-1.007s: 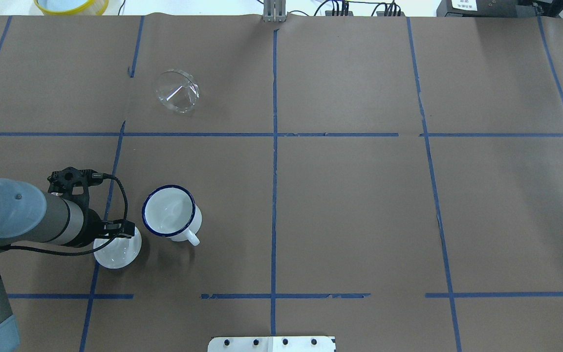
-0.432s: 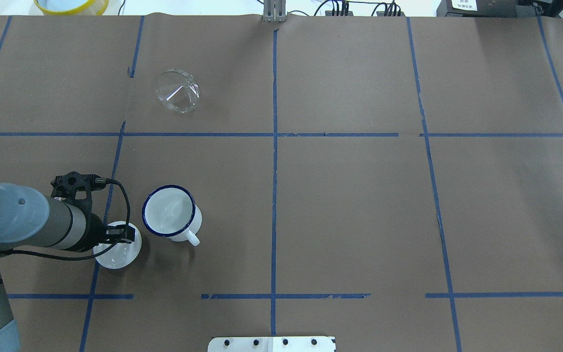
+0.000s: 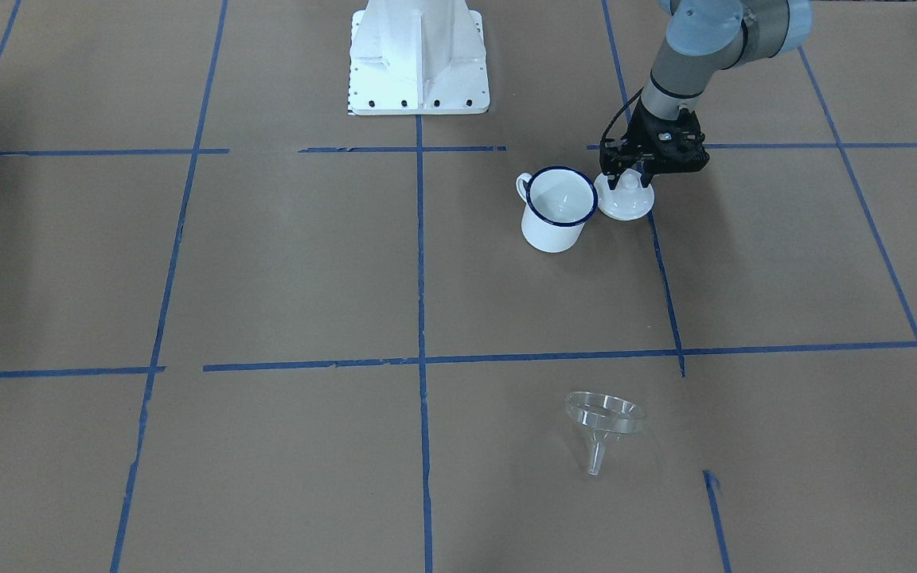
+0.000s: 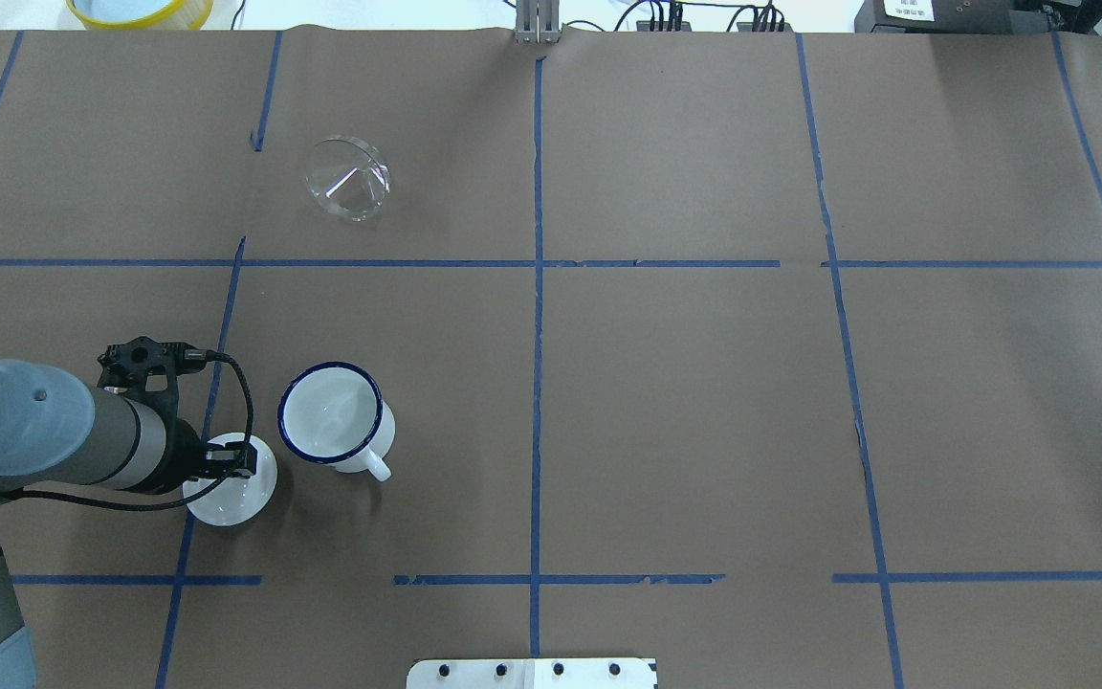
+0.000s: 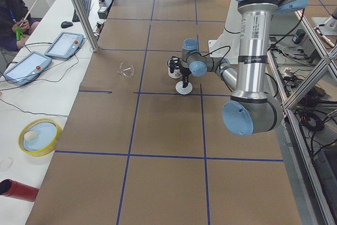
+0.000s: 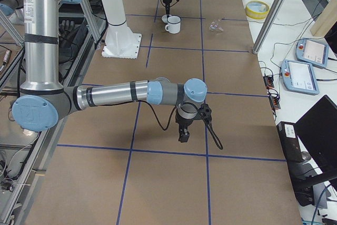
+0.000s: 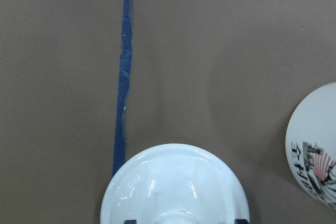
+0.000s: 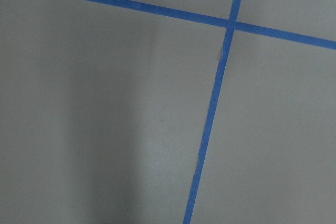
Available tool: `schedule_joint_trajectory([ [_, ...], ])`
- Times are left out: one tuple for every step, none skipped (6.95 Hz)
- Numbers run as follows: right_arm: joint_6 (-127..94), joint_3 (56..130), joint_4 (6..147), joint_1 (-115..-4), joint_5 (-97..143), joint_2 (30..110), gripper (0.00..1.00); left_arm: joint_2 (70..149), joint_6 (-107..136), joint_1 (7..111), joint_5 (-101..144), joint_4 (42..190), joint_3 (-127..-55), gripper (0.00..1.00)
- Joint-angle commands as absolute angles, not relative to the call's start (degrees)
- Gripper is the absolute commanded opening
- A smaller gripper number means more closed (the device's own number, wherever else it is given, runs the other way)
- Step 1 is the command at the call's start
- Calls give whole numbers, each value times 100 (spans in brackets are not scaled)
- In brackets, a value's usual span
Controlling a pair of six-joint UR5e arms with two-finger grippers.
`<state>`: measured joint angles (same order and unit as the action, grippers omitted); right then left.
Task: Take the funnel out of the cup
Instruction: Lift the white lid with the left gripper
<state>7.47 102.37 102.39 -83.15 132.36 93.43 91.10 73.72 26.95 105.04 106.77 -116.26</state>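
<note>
The clear funnel (image 4: 347, 179) lies on its side on the brown paper, far from the cup; it also shows in the front view (image 3: 603, 422). The white cup (image 4: 331, 413) with a blue rim stands upright and empty (image 3: 558, 208). My left gripper (image 3: 628, 178) is beside the cup, low over a white knobbed lid (image 3: 624, 199). Its jaws stand apart on either side of the knob, open. In the left wrist view the lid (image 7: 173, 182) fills the bottom, with the cup's side (image 7: 315, 150) at the right edge. My right gripper (image 6: 184, 134) shows only in the exterior right view; I cannot tell its state.
A yellow-rimmed dish (image 4: 138, 10) sits beyond the table's far left edge. The robot's base plate (image 3: 419, 56) is at the near edge. Blue tape lines cross the paper. The right arm hangs low over the table's right half (image 6: 131, 92).
My left wrist has shifted slightly back toward the robot over the lid. The lid, cup and funnel have not moved.
</note>
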Motion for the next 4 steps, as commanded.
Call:
schedule_joint_trajectory([
  [747, 10239, 10239, -8314, 13236, 9343, 100, 9097, 7365, 2698, 10503, 10670, -11654, 37],
  [747, 10231, 10239, -8314, 13236, 9343, 100, 9097, 7365, 2698, 10503, 10670, -11672, 8],
  [747, 10239, 10239, -8314, 13236, 9343, 100, 9097, 7365, 2716, 10503, 10670, -11689, 0],
  [747, 10231, 10239, -8314, 13236, 9343, 100, 9044, 7365, 2768, 10512, 10626, -11890, 0],
])
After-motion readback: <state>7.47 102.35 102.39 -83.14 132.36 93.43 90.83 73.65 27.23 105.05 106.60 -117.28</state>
